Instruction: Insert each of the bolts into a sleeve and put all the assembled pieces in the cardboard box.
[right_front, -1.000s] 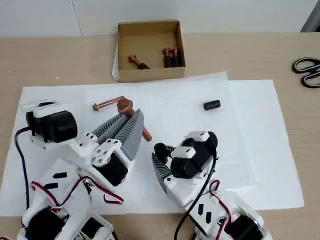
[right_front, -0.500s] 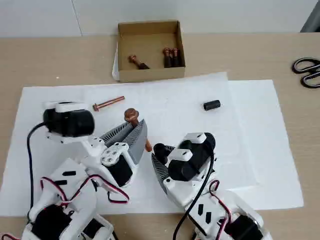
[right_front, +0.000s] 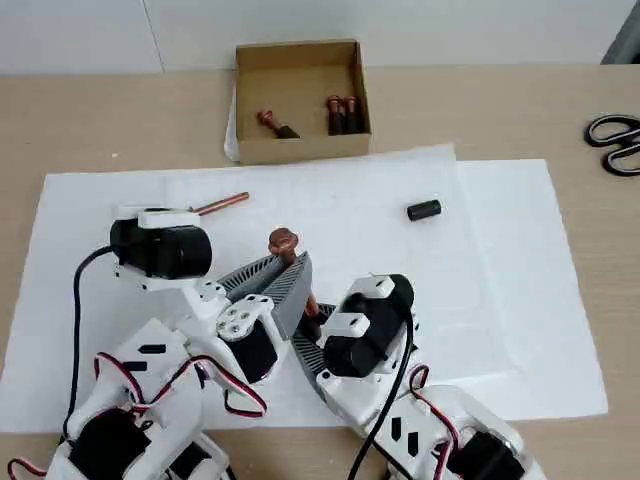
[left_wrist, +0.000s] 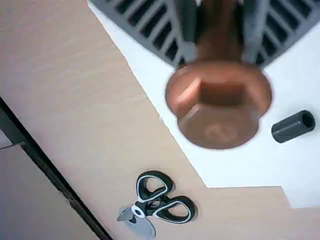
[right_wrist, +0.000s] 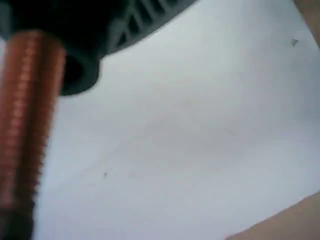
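Observation:
My left gripper (right_front: 293, 268) is shut on a copper bolt (right_front: 284, 241), head up and shaft slanting down toward the right arm. In the left wrist view the bolt head (left_wrist: 218, 107) sits just past the grey fingers (left_wrist: 145, 22). My right gripper (right_front: 313, 322) holds a black sleeve (right_wrist: 75, 70), and the threaded bolt shaft (right_wrist: 30, 115) lies right against it. A second bolt (right_front: 222, 204) and a loose black sleeve (right_front: 424, 210) lie on the white paper. The cardboard box (right_front: 245, 100) at the back holds assembled pieces (right_front: 342, 114).
White paper (right_front: 500, 280) covers the middle of the wooden table. Black-handled scissors (right_front: 615, 142) lie at the far right edge, also seen as scissors (left_wrist: 157, 204) in the left wrist view. Both arm bases crowd the near edge.
My left gripper has carried the bolt rightward and nearer, bringing its tip to the sleeve. The right gripper has shifted slightly left and toward the front edge.

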